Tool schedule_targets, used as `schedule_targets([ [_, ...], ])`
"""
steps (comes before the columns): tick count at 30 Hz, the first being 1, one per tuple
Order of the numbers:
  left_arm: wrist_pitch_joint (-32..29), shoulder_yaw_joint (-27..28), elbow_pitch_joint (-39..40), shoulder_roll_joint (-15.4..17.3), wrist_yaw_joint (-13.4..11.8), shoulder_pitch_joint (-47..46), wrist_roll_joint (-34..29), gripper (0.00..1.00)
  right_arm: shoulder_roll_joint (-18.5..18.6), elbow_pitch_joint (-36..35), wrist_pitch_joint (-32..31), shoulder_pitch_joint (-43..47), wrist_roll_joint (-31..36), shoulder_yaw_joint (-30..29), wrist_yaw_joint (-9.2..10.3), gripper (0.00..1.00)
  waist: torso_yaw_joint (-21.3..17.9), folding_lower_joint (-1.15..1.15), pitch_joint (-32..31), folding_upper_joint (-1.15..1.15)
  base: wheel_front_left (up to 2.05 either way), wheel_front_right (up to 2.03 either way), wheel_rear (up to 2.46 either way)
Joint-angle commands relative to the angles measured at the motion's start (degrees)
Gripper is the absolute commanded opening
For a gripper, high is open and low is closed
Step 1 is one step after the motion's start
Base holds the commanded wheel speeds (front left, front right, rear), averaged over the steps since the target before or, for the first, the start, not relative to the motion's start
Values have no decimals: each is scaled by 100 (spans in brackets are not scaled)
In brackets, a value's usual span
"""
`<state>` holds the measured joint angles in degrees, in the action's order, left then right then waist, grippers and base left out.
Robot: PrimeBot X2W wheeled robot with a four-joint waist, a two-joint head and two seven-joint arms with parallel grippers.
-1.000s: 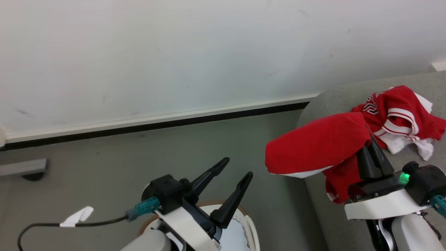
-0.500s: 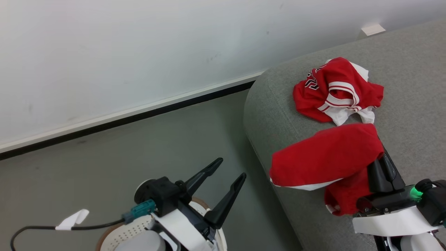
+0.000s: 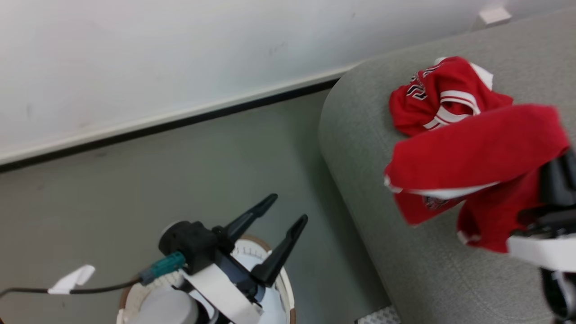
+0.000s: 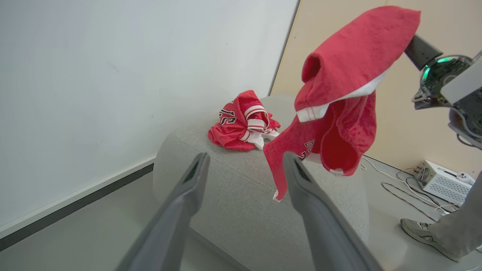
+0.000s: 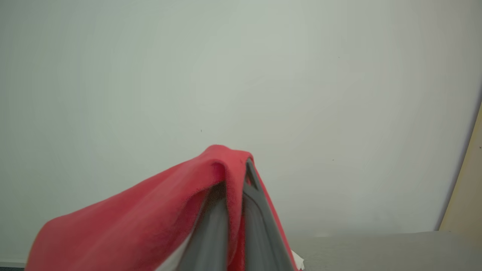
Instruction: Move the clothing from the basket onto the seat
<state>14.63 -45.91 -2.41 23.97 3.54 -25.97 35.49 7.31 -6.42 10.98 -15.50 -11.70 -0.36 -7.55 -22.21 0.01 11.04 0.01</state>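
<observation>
My right gripper (image 5: 235, 174) is shut on a red garment with white trim (image 3: 472, 153), which hangs in the air over the light-grey seat (image 3: 360, 135). The cloth drapes over both dark fingers (image 3: 557, 177). In the left wrist view the garment (image 4: 339, 94) dangles above the seat (image 4: 233, 203). A crumpled red jersey with black numbers (image 3: 438, 96) lies on the seat, just beyond the held piece; the left wrist view also has this jersey (image 4: 241, 120). My left gripper (image 3: 289, 207) stands open and empty above the white basket (image 3: 285, 288), whose inside is hidden by the arm.
A white wall with a dark skirting strip (image 3: 180, 123) runs behind grey floor (image 3: 135, 193). A cable with a white tag (image 3: 69, 279) trails from my left wrist. Beyond the seat, a person's shoe (image 4: 418, 229) and a white box with cables (image 4: 440, 182) are on the floor.
The head camera has shifted. My right gripper has carried the red garment up and farther over the seat, closer to the jersey. The left gripper stays open over the basket.
</observation>
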Motion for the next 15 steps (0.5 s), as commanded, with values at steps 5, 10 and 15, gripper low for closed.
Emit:
schedule_targets([
  [5, -105, 151, 364, 452, 39, -104, -32, 100, 121, -653, -414, -298, 241, -757, 13, 0, 380, -1, 777, -1, 0, 0, 0],
  [10, -164, 328, 675, 869, 65, -143, 0, 100, 362, -875, -802, -616, 70, -1501, 14, 0, 531, -1, 1337, -1, 0, 0, 0],
  [15, -179, 529, 963, 1254, 92, -199, 32, 100, 880, -420, -1079, -1061, -206, -2221, 14, 0, 675, -1, 1890, -1, 0, 0, 0],
])
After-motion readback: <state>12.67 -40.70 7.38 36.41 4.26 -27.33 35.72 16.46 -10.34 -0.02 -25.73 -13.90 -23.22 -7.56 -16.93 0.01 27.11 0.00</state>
